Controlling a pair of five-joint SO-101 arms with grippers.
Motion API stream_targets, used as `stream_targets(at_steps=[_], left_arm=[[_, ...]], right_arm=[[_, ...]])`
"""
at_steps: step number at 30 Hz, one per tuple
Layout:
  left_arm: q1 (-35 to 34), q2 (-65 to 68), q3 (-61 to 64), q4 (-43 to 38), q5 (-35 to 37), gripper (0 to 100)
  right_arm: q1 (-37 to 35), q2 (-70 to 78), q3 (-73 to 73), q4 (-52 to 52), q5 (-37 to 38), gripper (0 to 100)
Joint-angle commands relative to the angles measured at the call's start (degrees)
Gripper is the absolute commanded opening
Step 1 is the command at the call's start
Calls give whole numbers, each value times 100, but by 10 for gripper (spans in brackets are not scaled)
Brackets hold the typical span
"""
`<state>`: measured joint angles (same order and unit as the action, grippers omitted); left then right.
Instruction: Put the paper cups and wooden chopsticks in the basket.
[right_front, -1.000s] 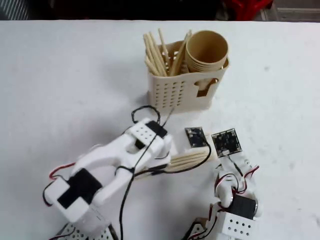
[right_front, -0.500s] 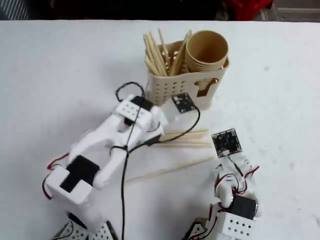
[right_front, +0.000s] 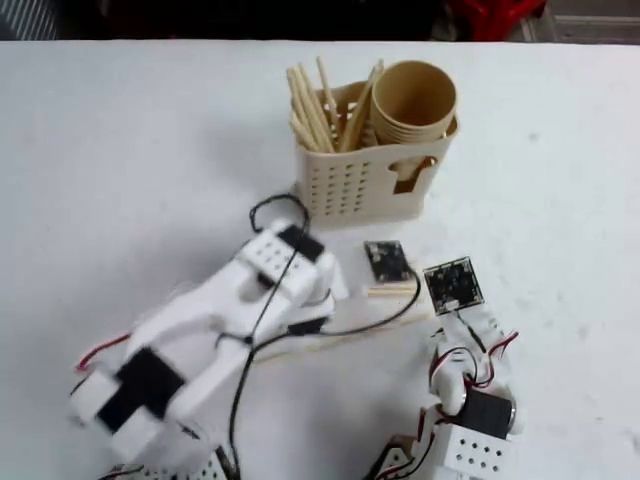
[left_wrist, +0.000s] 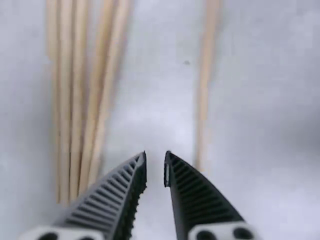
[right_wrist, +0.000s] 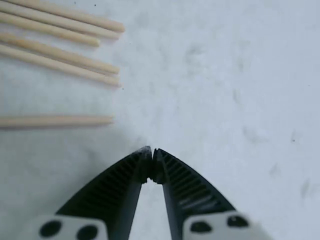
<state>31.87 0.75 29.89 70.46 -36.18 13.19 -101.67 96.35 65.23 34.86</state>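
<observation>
Paper cups (right_front: 413, 100) sit in the basket (right_front: 350, 190), so the loose chopsticks (left_wrist: 82, 100) are the job: the left gripper (left_wrist: 155, 156) hangs barely parted and empty, with the sticks flat on the surface (left_wrist: 250, 100) just ahead of it, and I'd say it must straddle and pinch them next.

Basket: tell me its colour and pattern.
Cream basket, its walls perforated with a regular grid of small holes; it shows best in the high view.

Bright, even light — faint soft shadows, mild glare off the table (right_front: 120, 130).
</observation>
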Motion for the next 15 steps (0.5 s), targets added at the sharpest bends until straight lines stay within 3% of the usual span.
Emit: stream_targets(at_steps=[1, 4, 15], left_arm=[[224, -1332, 747, -352, -79, 115], [259, -1569, 888, -308, -70, 185], [312, -163, 123, -299, 484, 188]], right_arm=[[22, 31, 53, -57, -9, 17], [22, 31, 53, -57, -9, 17], [22, 31, 53, -57, -9, 17]])
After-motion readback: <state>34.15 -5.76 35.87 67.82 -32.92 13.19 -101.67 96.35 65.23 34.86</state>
